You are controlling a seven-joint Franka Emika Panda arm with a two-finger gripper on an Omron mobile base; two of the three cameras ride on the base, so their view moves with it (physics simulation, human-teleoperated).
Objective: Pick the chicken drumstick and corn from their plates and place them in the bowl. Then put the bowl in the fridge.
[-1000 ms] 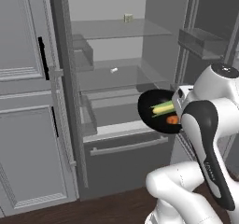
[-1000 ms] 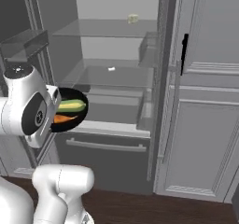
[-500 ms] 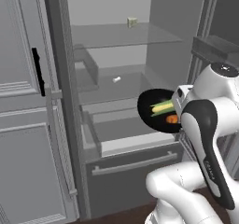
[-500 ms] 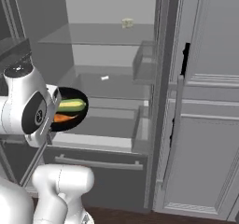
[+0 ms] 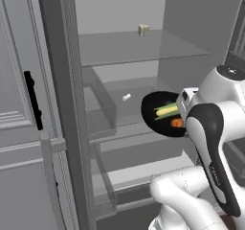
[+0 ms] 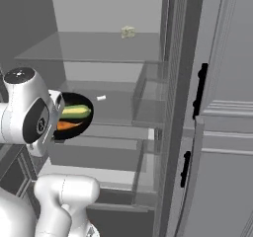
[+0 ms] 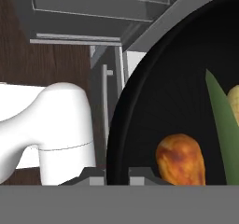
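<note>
Black bowl [image 7: 140,125] rim pinched between the closed pincer [image 7: 116,174] tips.

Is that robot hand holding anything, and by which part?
Yes: the gripper is shut on the rim of the black bowl, carrying corn and drumstick.

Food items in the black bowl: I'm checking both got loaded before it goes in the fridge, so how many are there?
2. The corn lies uppermost in the bowl; the chicken drumstick sits just below it. Nothing else shows, though the arm hides part of the bowl.
</note>
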